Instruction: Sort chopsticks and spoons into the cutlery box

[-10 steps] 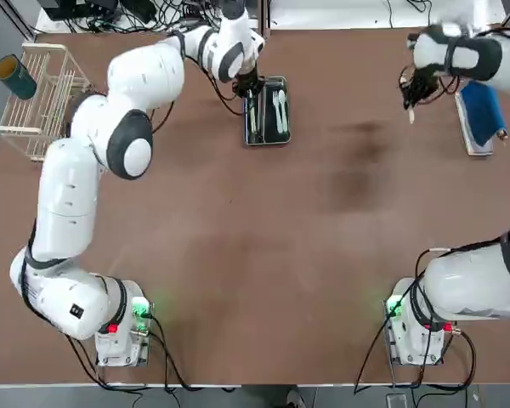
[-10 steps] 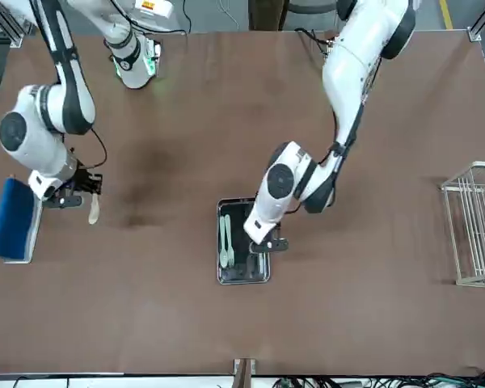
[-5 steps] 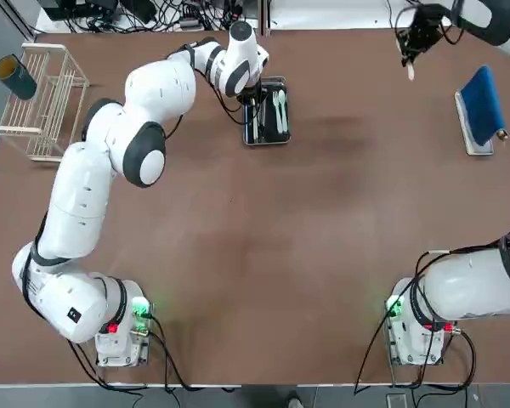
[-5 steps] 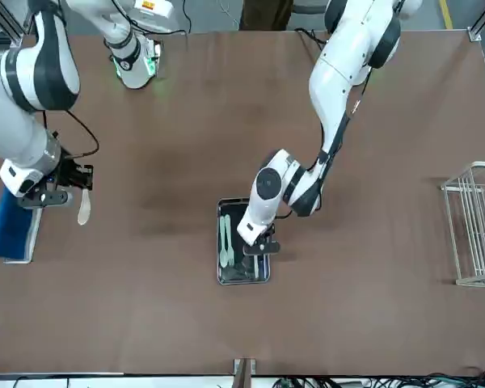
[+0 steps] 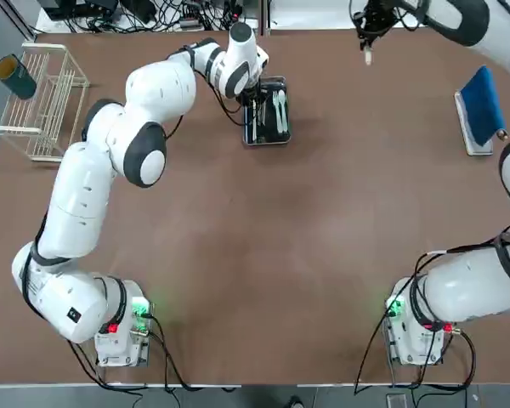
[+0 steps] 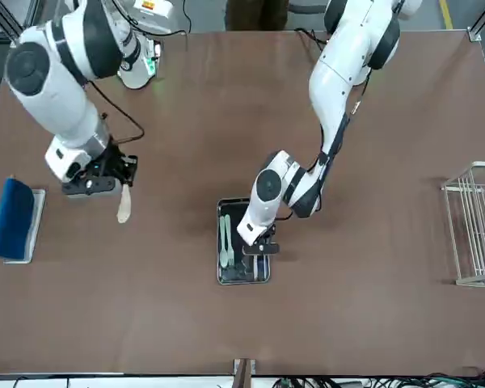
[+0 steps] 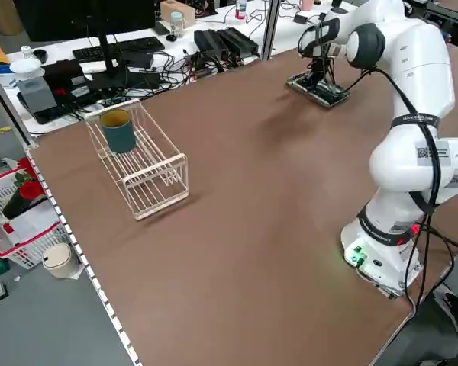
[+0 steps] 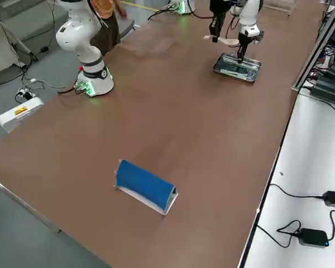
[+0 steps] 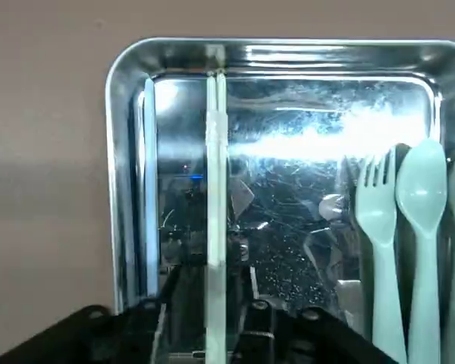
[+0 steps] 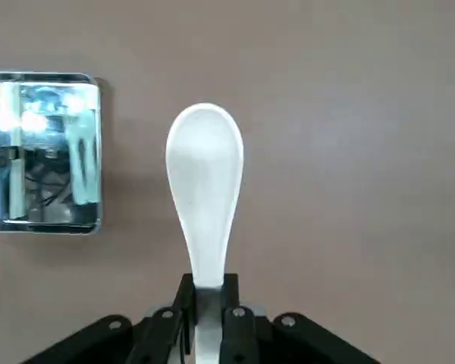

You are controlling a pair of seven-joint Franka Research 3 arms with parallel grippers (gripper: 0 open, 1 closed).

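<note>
The cutlery box (image 5: 286, 136), a shiny metal tray, sits at the far middle of the table. My left gripper (image 5: 253, 102) is down in its left compartment. In the left wrist view the chopsticks (image 9: 214, 189) lie along that compartment between the fingers (image 9: 169, 299), which stand apart from them, so the gripper is open. A pale fork (image 9: 375, 227) and spoon (image 9: 423, 220) lie in the other compartment. My right gripper (image 5: 371, 34) hangs above the far table edge, right of the box, shut on the handle of a white spoon (image 10: 205, 174).
A white wire rack (image 5: 47, 102) with a teal cup (image 5: 15, 76) stands at the far left. A blue pad on a white holder (image 5: 482, 106) lies at the far right. A person (image 8: 107, 14) stands behind the arms' bases.
My right gripper has carried the white spoon leftwards from near the blue pad towards the box. My left gripper's fingers have parted from the chopsticks in the box.
</note>
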